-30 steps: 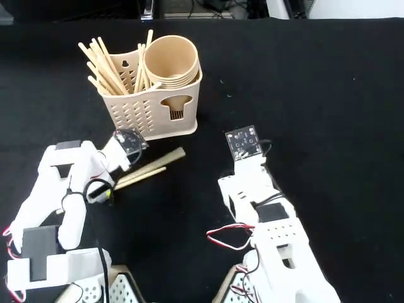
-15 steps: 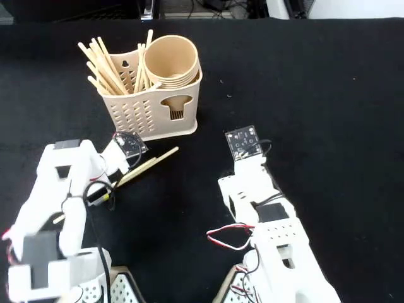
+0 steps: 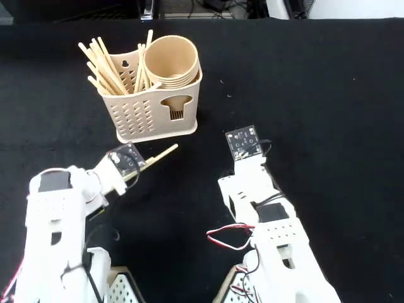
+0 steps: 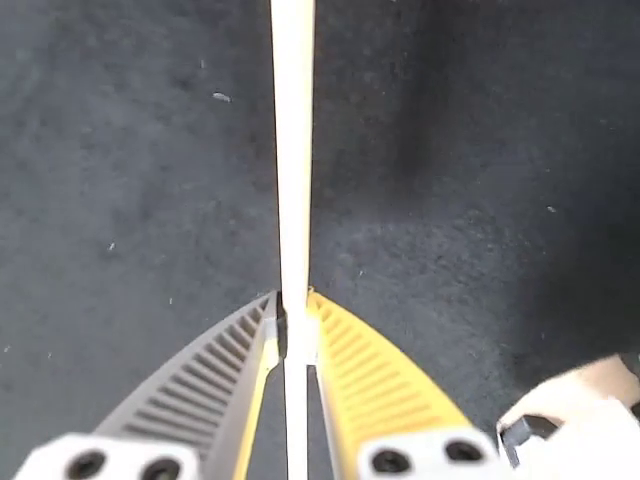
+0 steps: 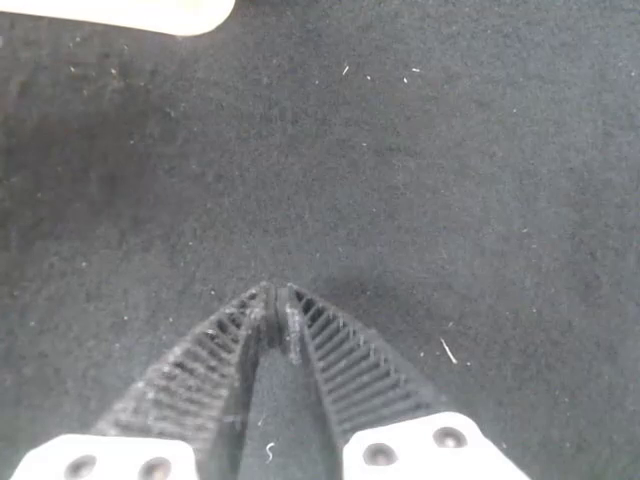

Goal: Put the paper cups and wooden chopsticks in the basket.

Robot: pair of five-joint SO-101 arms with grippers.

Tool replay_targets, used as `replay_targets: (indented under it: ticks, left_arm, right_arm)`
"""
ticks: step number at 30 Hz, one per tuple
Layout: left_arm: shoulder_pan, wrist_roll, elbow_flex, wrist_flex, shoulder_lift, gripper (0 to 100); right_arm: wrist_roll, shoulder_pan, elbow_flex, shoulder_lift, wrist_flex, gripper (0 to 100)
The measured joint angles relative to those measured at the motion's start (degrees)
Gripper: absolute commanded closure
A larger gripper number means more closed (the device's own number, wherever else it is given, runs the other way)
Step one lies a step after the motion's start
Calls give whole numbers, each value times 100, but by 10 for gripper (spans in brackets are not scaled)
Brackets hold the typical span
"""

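Observation:
A beige perforated basket (image 3: 154, 113) stands at the back left of the black table. It holds several wooden chopsticks (image 3: 104, 66) on its left side and stacked paper cups (image 3: 172, 60) on its right. My left gripper (image 4: 292, 305) is shut on a pair of wooden chopsticks (image 4: 292, 150), which stick out past the fingertips. In the high view these chopsticks (image 3: 159, 154) point toward the basket's front, just below it. My right gripper (image 5: 275, 310) is shut and empty over bare cloth, right of the basket (image 5: 120, 12).
The black cloth (image 3: 315, 95) covers the whole table, with open room to the right and behind. The right arm's base and red wires (image 3: 230, 230) lie at the front centre.
The left arm has lifted the pair of chopsticks off the cloth and drawn back toward the front left. The right arm has not moved.

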Motion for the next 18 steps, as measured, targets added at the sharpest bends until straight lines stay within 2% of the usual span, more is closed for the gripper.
replay_targets:
  ticks: [6,11,14,18]
  left_arm:
    - [-9,0,-211,888,-1565,970]
    - [-9,9,-589,1275,-2664,970]
    - [-9,325,-941,1169,-3103,970]
    - [-9,1442,-1495,343,-3297,970]
  right_arm:
    - [0,0,0,0,0,984]
    - [0,0,0,0,0,984]
    - [0,0,0,0,0,984]
    - [0,0,0,0,0,984]
